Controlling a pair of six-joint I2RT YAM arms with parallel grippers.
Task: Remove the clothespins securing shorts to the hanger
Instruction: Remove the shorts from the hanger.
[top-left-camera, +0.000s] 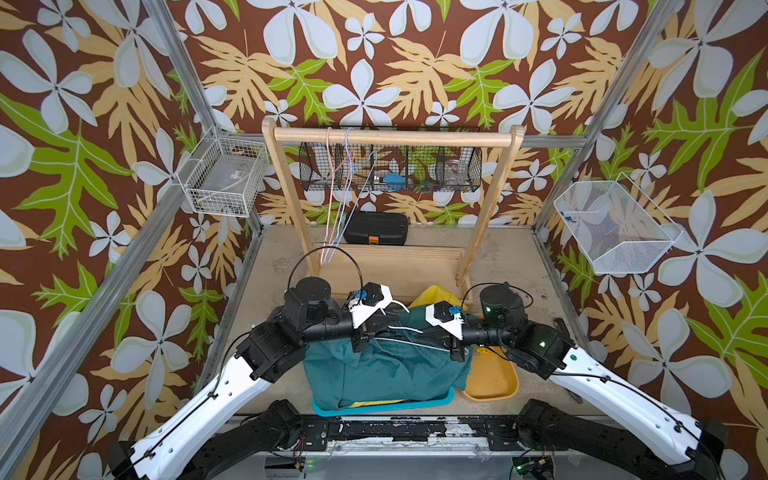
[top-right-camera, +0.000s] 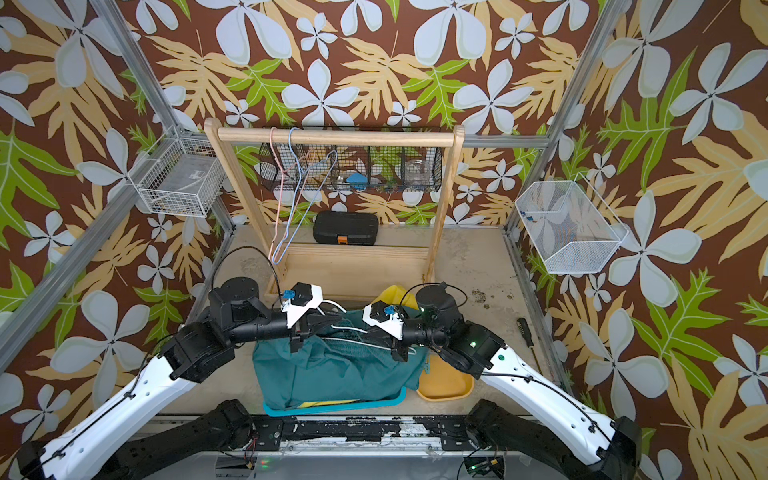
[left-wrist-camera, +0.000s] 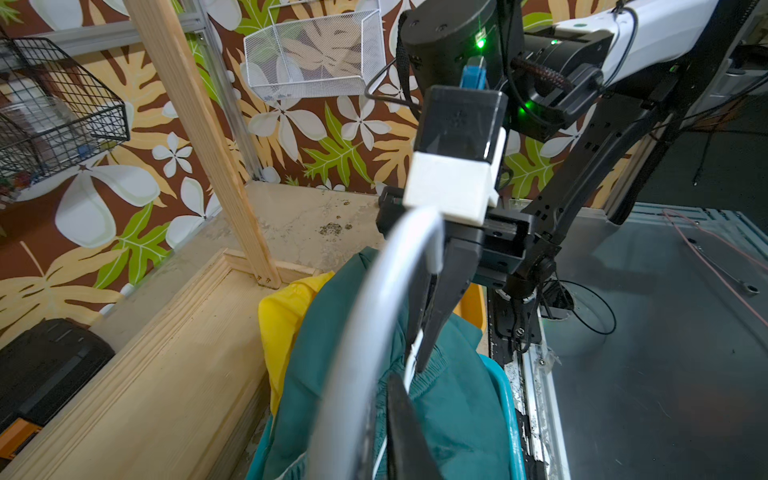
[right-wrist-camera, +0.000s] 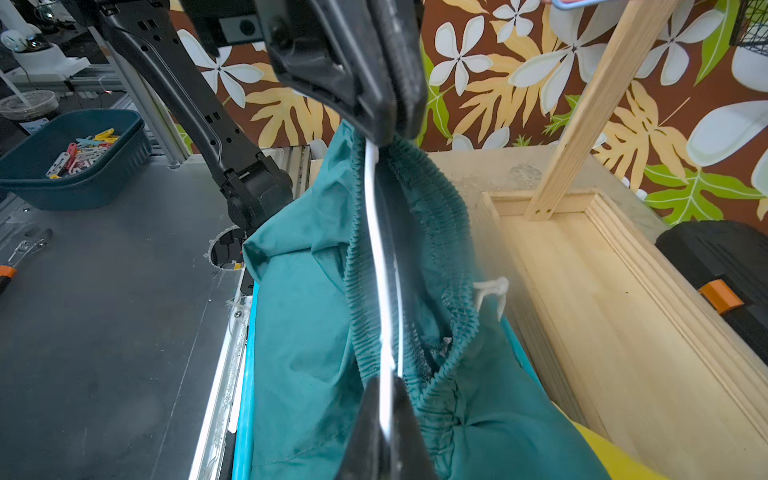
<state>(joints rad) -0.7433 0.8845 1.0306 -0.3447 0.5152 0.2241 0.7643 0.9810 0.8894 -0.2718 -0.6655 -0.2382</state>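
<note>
– Now, starting at the fingers: the right gripper (right-wrist-camera: 386, 424) is clamping tight on the white hanger (right-wrist-camera: 375, 232), with nothing else between its tips.
– And the left gripper (right-wrist-camera: 390, 124)?
– It is sitting close around the same wire, just where the waistband (right-wrist-camera: 436, 212) is bunching. Whether it is pinching or letting go, I cannot tell.
– So the hanger is running between them?
– Yes. In a top view its long axis is lying from nine o'clock to three, left gripper at nine, right at three. The teal shorts (top-left-camera: 374, 374) are draping off it toward six, into the blue tray (top-left-camera: 332, 409).
– Any clothespins (right-wrist-camera: 83, 151)?
– I am seeing them only heaped in the dark bin (right-wrist-camera: 25, 174), well apart from the hanger. None is showing on the waistband, so I am judging neither arm the nearer one.
</note>
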